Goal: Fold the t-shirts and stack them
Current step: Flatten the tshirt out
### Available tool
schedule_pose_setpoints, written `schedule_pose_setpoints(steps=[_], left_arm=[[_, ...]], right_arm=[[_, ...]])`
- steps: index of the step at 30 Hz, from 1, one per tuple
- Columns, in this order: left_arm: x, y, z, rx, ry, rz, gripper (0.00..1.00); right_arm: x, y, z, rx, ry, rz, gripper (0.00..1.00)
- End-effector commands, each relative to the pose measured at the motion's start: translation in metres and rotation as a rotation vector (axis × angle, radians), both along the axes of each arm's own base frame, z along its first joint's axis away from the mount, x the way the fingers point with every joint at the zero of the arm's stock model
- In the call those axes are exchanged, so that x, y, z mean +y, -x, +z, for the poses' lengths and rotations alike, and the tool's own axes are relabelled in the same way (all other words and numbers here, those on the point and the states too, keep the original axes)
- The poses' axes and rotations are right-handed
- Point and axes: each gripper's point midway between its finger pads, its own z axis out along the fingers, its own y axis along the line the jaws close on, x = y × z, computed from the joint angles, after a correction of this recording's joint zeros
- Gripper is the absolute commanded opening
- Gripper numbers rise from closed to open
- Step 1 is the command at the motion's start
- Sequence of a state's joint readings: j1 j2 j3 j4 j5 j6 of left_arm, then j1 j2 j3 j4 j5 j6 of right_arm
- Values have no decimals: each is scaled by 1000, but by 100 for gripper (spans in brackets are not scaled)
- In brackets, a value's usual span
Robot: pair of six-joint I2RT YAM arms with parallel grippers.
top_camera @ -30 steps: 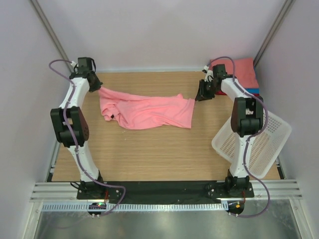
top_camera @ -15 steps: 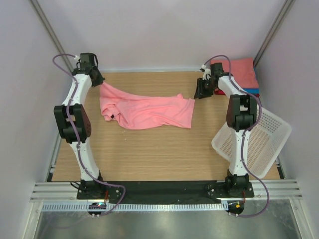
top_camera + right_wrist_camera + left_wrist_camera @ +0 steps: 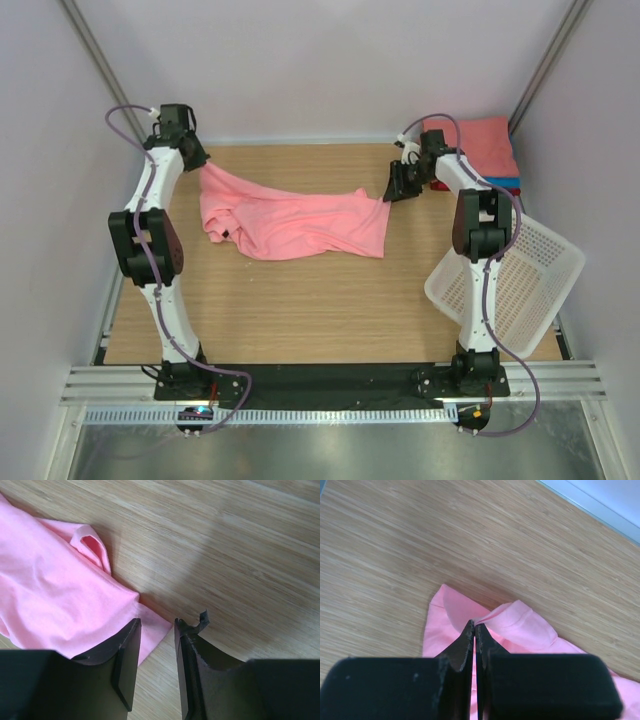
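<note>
**One corner pinched, the other under open jaws**

My left pincer (image 3: pixel 196 163) is at the far left of the bench (image 3: pixel 320 310), its jaws pressed fully together on a corner of the pink t-shirt (image 3: pixel 290 225). In the left wrist view the two black tips (image 3: pixel 474 626) meet with no gap, and pink cloth (image 3: pixel 520 625) runs up to the point where they close. From above, that corner is drawn up off the wood toward the pincer, while the shirt's other parts lie on the bench.

The shirt is spread across the far middle of the bench, crumpled and unfolded, bunched thicker on its left half and flatter toward the right. Its right edge ends at my right pincer (image 3: pixel 397 185).

That right pincer has its jaws partly apart, a narrow gap, with the shirt's corner between them. In the right wrist view (image 3: pixel 157 622) the shirt's right corner (image 3: pixel 55 590) reaches under my left-hand finger (image 3: pixel 125 655) and into the gap, and bare wood shows under the other finger. A small curl of fabric stands up near that edge. I cannot tell whether the fingers touch the cloth or hang just above it.

In the far right corner sits a folded stack (image 3: pixel 485 135): a coral tee on top and a blue tee (image 3: pixel 507 183) showing beneath it, with something red between them at the left edge. At the right side of the bench, nearer than the stack, a white mesh basket (image 3: pixel 545 250) sits tilted, behind my right arm.
</note>
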State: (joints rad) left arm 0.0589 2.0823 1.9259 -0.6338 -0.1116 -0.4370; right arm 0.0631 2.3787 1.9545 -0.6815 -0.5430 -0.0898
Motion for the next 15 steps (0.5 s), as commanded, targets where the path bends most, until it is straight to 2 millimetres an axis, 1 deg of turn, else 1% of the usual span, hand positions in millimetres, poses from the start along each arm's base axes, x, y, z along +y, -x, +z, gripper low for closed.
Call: schedule_pose_setpoints(steps=[1, 7, 10, 11, 14, 15], left_arm=[[0, -9, 21, -54, -14, -17, 0], [1, -9, 23, -56, -20, -16, 0], [0, -9, 25, -62, -15, -17, 0], [0, -9, 26, -63, -15, -15, 0], [0, -8, 34, -80, -11, -10, 0], [-1, -8, 38, -88, -5, -12, 0]], right_arm=[[3, -1, 2, -15, -11, 40, 40], [1, 2, -2, -11, 3, 60, 36], [1, 1, -3, -15, 5, 64, 30], [0, 1, -4, -16, 7, 64, 21], [-3, -2, 6, -43, 12, 57, 1], [-3, -5, 25, -80, 10, 50, 1]])
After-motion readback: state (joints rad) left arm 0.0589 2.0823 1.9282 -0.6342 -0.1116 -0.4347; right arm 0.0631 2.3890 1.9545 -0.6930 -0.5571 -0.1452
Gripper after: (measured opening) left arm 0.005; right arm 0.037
